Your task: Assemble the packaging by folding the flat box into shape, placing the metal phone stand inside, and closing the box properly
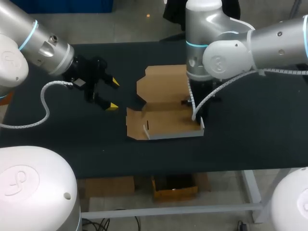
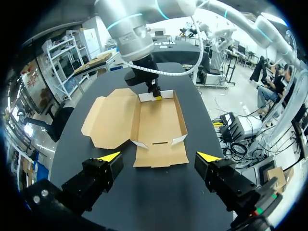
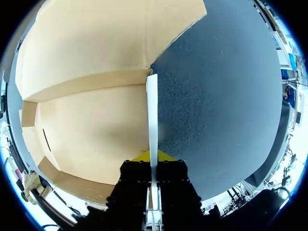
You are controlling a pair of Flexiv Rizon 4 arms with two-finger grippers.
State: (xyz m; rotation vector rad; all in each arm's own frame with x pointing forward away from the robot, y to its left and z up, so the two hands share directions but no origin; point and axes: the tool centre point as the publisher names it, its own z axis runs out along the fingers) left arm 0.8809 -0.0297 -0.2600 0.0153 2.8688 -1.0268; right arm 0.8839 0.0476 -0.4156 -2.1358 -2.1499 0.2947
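Centrally on the black bench (image 1: 250, 139) lies the cardboard box (image 1: 166, 118) — base walls partly raised, lid flap (image 1: 163, 82) flat toward 12 o'clock. Right tool (image 3: 152, 156) pinches the box's upright side wall (image 3: 152, 110) at its 3 o'clock edge, one finger on each face. Left tool (image 1: 113, 94) — fingers spread wide — hovers at the box's 9 o'clock, apart from it.

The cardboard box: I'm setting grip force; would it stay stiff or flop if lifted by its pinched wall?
Likely floppy: the cardboard box is one thin creased sheet, lid flap lying flat. Probably light, nothing inside. The wall in the right gripper looks thin, so it may bend at its fold.
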